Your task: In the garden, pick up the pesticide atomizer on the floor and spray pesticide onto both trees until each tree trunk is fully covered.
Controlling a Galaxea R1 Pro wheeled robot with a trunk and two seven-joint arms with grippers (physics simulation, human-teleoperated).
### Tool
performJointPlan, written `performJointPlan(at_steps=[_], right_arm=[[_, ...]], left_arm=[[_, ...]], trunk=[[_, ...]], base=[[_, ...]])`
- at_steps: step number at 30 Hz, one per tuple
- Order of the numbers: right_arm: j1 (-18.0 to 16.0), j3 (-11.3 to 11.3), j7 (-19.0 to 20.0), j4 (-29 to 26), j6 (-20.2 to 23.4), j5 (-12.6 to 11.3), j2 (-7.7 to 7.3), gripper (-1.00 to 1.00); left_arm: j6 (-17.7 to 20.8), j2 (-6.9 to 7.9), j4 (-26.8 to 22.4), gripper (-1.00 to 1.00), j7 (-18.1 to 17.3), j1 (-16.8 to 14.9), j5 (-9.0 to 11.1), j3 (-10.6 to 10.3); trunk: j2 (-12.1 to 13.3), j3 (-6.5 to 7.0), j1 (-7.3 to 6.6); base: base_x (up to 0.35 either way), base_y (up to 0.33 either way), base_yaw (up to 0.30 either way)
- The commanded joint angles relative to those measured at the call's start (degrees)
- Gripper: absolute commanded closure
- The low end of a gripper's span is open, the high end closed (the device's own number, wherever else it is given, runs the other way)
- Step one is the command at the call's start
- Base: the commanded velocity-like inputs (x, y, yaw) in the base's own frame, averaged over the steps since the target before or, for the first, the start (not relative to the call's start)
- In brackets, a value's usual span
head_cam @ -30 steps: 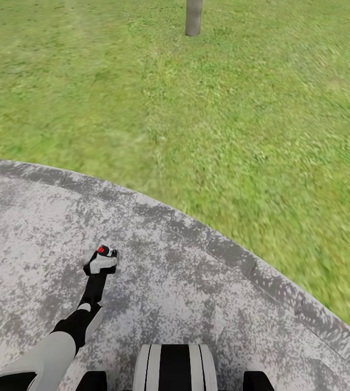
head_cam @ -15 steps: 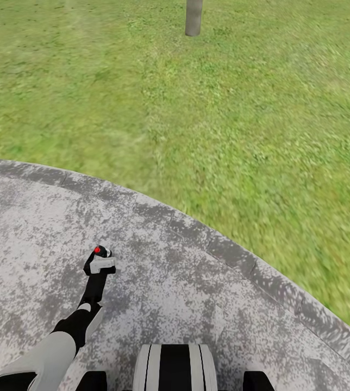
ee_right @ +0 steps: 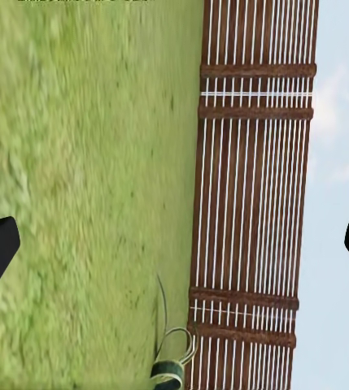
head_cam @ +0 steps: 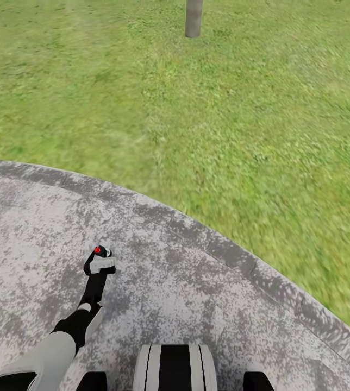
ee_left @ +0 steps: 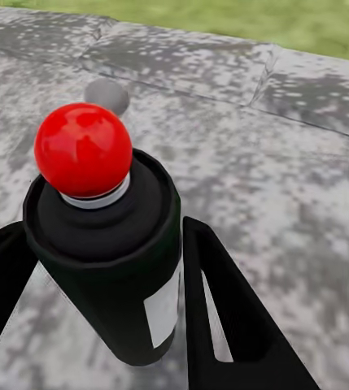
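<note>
The pesticide atomizer (ee_left: pixel 109 268), a small black bottle with a white label and a red nozzle tip, stands on the speckled stone paving. My left gripper (ee_left: pixel 105 236) is shut on it, one black finger pressed to each side of the bottle. In the head view the left gripper (head_cam: pixel 100 262) reaches forward at the lower left, with the atomizer's red tip (head_cam: pixel 97 250) just above it. One grey-brown tree trunk (head_cam: pixel 193 17) rises from the lawn straight ahead at the far top. My right gripper (ee_right: pixel 174 248) is open, its fingertips wide apart and pointing at grass and fence.
The round stone patio (head_cam: pixel 197 282) ends in a curved edge, with green lawn (head_cam: pixel 240 119) beyond it up to the trunk. A small grey round part of the atomizer shows just past the red tip. A wooden slat fence (ee_right: pixel 251 195) and a coiled hose (ee_right: pixel 170 370) lie farther off.
A second ago the left gripper stood wider around the atomizer; it then closed in, and the red tip shifted slightly left. Nothing has moved in the last half second.
</note>
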Motion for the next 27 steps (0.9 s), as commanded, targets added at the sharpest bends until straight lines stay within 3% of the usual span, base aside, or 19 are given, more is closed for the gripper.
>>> performJointPlan(at_steps=[1, 27], right_arm=[[0.01, 0.01, 0.0, 0.0, 0.0, -0.02, 0.0, -1.0], [-0.02, 0.15, 0.19, 0.08, 0.0, -0.07, -0.09, -1.0]], left_arm=[[0.01, 0.0, -0.01, 1.0, 0.04, 0.0, 0.0, 0.02], [0.2, -0.06, 0.07, 1.0, 0.04, 0.0, 0.0, 0.01]], trunk=[[0.02, 0.23, -0.02], [0.36, 5.99, -0.69]], base=[[0.0, 0.0, 0.0], [0.0, 0.0, 0.0]])
